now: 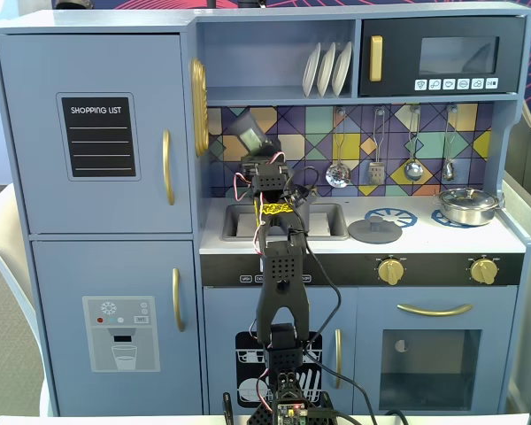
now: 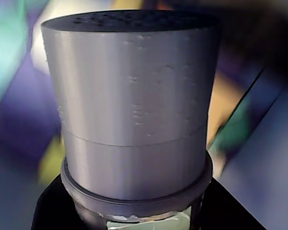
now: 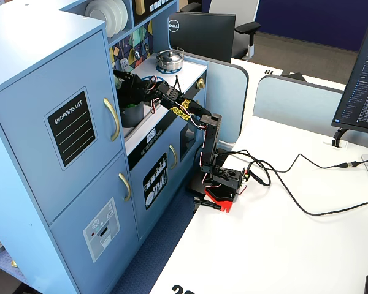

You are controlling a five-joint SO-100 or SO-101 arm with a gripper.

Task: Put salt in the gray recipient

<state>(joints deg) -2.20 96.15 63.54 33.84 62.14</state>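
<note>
My gripper (image 1: pixel 251 152) is shut on the salt (image 1: pixel 249 135) and holds it tilted above the sink, in front of the coloured backsplash. In the wrist view the salt's gray perforated cap (image 2: pixel 134 96) fills the frame. A strip of pale green label shows at the bottom edge, and a black finger (image 2: pixel 53 211) sits on each side of it. In the other fixed view the gripper (image 3: pixel 124 79) hovers just above the gray recipient (image 3: pixel 133 115), a dark gray pot at the sink. In the front fixed view the arm hides the pot.
The sink (image 1: pixel 237 221) lies under the gripper. A flat gray lid (image 1: pixel 374 232) and a shiny steel pan (image 1: pixel 467 205) sit on the stove to the right. Utensils (image 1: pixel 338 173) hang on the backsplash. A shelf with plates (image 1: pixel 327 69) is overhead.
</note>
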